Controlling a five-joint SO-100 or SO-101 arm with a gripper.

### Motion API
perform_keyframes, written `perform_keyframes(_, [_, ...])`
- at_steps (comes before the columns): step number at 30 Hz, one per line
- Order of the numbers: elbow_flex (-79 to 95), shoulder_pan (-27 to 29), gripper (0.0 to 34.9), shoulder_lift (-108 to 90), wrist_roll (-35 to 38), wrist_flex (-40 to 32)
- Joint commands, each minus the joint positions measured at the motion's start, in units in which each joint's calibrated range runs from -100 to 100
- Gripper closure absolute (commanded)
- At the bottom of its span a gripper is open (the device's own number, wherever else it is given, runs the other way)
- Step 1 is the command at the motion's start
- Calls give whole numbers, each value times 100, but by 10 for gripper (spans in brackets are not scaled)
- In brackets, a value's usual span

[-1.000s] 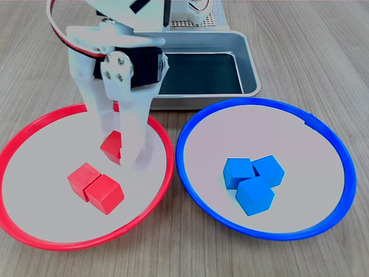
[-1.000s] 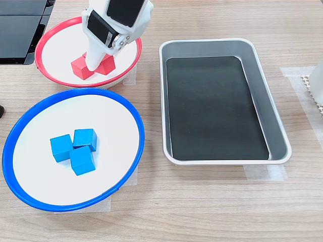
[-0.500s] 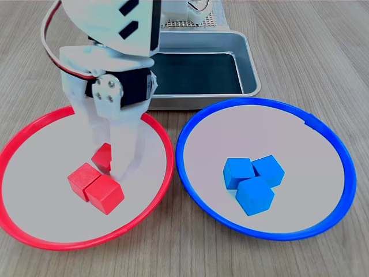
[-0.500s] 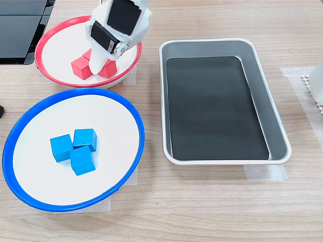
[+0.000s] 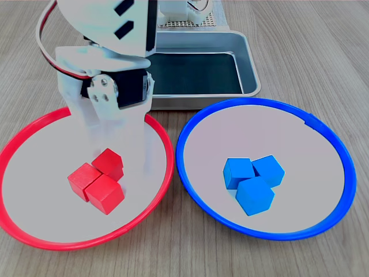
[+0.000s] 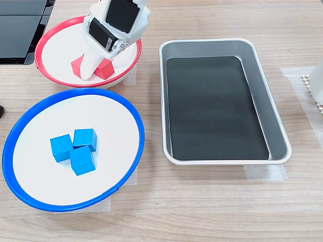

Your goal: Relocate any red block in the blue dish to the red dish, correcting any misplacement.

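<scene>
Three red cubes (image 5: 98, 179) sit in the red dish (image 5: 34, 239), three blue cubes (image 5: 253, 179) in the blue dish (image 5: 323, 138); one metal tray (image 5: 249, 63).

The white plastic arm with its black servo block stands in the upper left of both exterior views, wrist bent steeply downward. Its gripper (image 5: 118, 153) points straight down, the pale fingers (image 5: 98, 135) parted, nothing visibly clamped between them.

In the first exterior view, three cubes (image 5: 97, 179) lie inside the left dish (image 5: 34, 236).
</scene>
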Motion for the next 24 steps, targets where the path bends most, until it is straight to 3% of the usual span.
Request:
perform_keyframes(1, [-170,-83,147,-412,-29,-59])
perform_keyframes(4, [240,-149,154,-984,-5,-133])
perform_keyframes(10, [1460,-327,209,-2519,-78,-472])
perform_keyframes(14, [2570,-459,276,-3815,-132,-604])
perform_keyframes(17, [3617,-610,346,-4830,-347,-909])
perform_keyframes(24, [6312,-1184,346,-7142,-1387,-1949])
